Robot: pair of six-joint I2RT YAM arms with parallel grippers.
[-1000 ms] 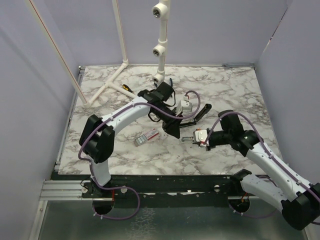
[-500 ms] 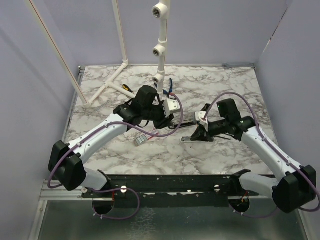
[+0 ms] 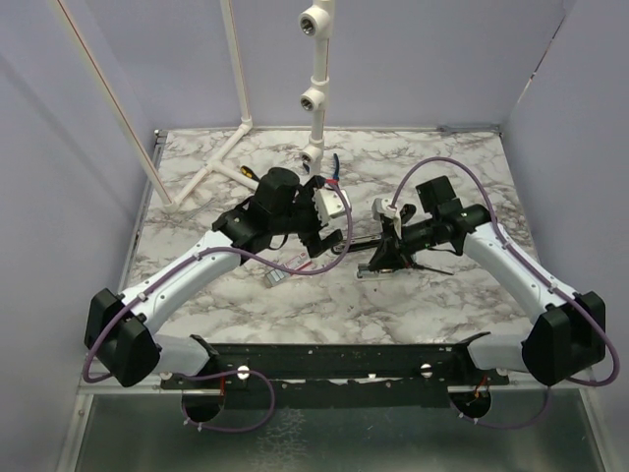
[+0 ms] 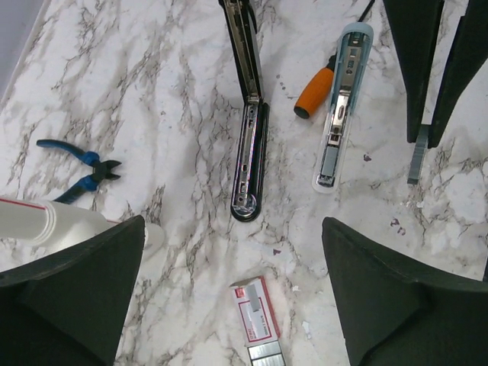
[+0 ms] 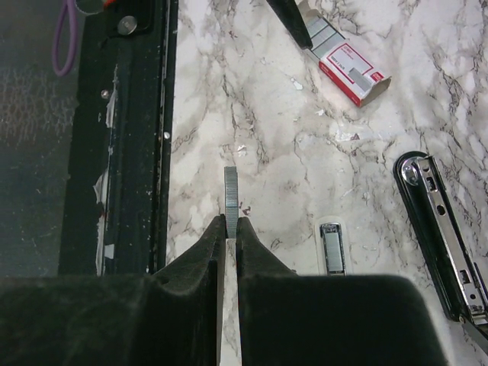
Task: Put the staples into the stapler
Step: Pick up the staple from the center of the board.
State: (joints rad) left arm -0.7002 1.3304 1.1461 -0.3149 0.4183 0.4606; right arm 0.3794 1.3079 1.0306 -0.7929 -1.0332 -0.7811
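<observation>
The left hand (image 4: 232,227) is hovering over the counter (image 4: 152,91) with its fingers spread wide, gripping nothing. The black stapler (image 4: 248,145) is lying opened flat below, between those fingers, and the white staple box (image 4: 255,309) is sitting near its end. The right hand (image 5: 231,223) is pinching a staple strip (image 5: 231,187), apart from the stapler.

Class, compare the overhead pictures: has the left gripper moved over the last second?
Yes. Seen from above, the left gripper has shifted mostly up the picture and slightly left, staying to the right of the staple box.
</observation>
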